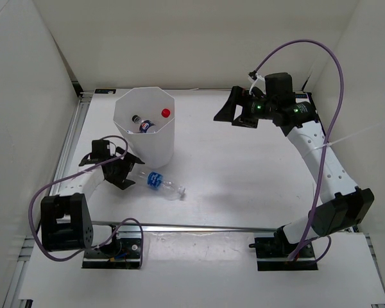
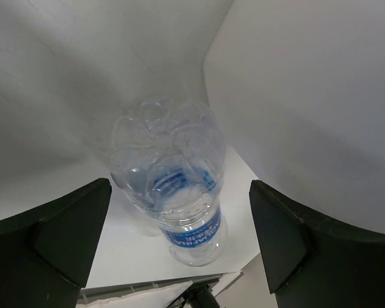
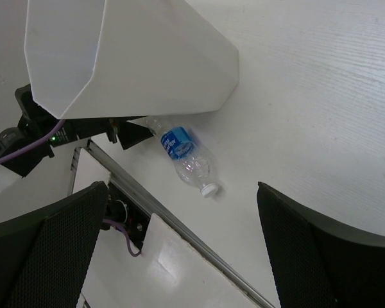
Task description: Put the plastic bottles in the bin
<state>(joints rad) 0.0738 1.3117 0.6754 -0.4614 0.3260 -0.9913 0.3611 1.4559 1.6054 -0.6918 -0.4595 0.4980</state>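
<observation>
Bottles (image 1: 145,126) in bin (image 1: 158,149) only partly visible

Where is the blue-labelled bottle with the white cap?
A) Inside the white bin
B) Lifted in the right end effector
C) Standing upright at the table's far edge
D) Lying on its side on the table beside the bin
D: the blue-labelled bottle lies on its side on the table just in front of the bin, its base end between the fingers of the open left end effector.

White table (image 1: 244,179) — upright white bin (image 1: 162,144) and, just beside it, one blue-labelled bottle (image 1: 157,181) (on its side)
</observation>
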